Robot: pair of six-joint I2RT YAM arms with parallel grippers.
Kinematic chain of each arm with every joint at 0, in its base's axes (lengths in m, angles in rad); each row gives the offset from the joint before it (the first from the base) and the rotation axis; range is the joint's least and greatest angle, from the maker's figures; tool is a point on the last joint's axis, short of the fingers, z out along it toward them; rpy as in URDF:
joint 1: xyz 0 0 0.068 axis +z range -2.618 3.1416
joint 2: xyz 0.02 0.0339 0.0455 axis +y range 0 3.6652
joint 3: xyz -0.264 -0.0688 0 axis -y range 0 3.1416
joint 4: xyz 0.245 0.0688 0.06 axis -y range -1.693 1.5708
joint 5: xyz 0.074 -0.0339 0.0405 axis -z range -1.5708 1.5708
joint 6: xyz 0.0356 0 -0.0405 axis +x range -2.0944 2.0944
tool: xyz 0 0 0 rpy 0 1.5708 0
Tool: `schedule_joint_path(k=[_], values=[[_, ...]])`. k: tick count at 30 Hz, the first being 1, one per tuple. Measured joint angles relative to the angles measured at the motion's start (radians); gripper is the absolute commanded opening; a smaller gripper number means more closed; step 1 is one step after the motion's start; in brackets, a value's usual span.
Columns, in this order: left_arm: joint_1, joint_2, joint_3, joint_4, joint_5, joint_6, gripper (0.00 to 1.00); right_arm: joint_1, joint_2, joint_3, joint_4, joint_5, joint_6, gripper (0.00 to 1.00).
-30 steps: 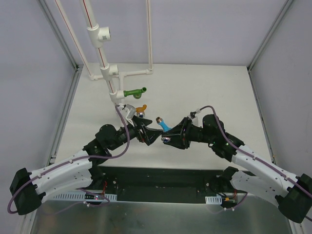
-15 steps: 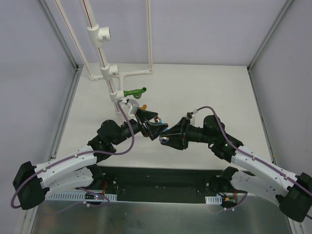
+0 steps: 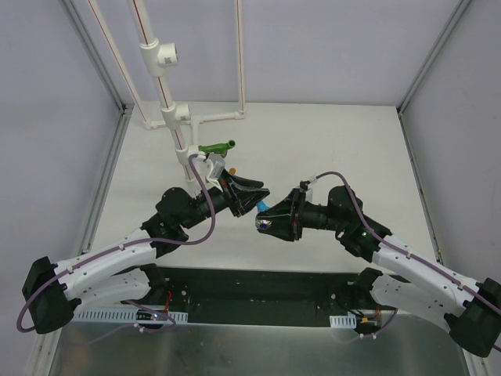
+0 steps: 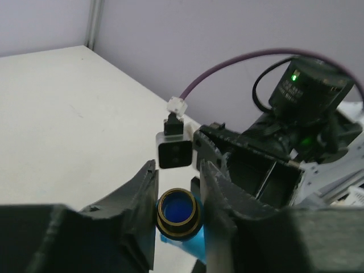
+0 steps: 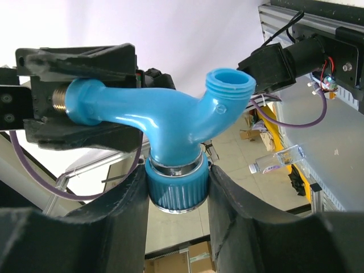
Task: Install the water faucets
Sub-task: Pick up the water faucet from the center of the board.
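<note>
Mid-table | L gripper [image 4: 177, 193], R gripper [image 5: 176, 193] tip-to-tip | both grip blue faucet [image 5: 170, 119]

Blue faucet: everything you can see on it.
The blue faucet is glossy light-blue plastic. It has a curved spout with an open mouth, a ribbed knob with a chrome ring, and a brass threaded end. It is held above the table. The right gripper clamps the knob; the left gripper pinches the threaded end.

You have one faucet [image 3: 262, 205] above the table [image 3: 337, 141], between both arms: the left gripper [image 4: 179, 182] clamps its threaded end from the left, the right gripper [image 5: 176, 182] its knob from the right. Behind them, far left, stands the pipe frame [image 3: 168, 117], a second faucet [image 3: 217, 147] jutting rightward from it
</note>
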Motion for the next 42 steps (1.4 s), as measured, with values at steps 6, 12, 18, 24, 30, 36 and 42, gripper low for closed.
schedule_joint_path(k=[6,12,18,24,30,36,42], values=[[-0.006,0.01,0.039,-0.059,0.01,-0.039,0.0,-0.002,-0.002,0.0,-0.003,0.005,-0.006,0.56],[-0.007,-0.034,0.053,-0.219,-0.1,-0.133,0.0,-0.022,-0.045,0.008,-0.058,0.007,-0.081,0.8],[-0.007,-0.1,0.133,-0.474,-0.259,-0.257,0.0,-0.067,-0.165,0.121,-0.314,0.095,-0.343,0.79],[-0.007,-0.098,0.223,-0.612,-0.312,-0.47,0.0,-0.071,-0.351,0.23,-0.565,0.427,-0.804,0.81],[-0.007,-0.056,0.223,-0.645,-0.289,-0.676,0.0,-0.074,-0.581,0.08,-0.503,0.634,-1.107,0.87],[-0.008,-0.029,0.225,-0.623,-0.243,-0.835,0.0,-0.074,-0.555,0.087,-0.466,0.665,-1.304,0.83],[-0.009,0.005,0.265,-0.618,-0.242,-0.969,0.0,-0.074,-0.518,0.105,-0.37,0.512,-1.496,0.83]])
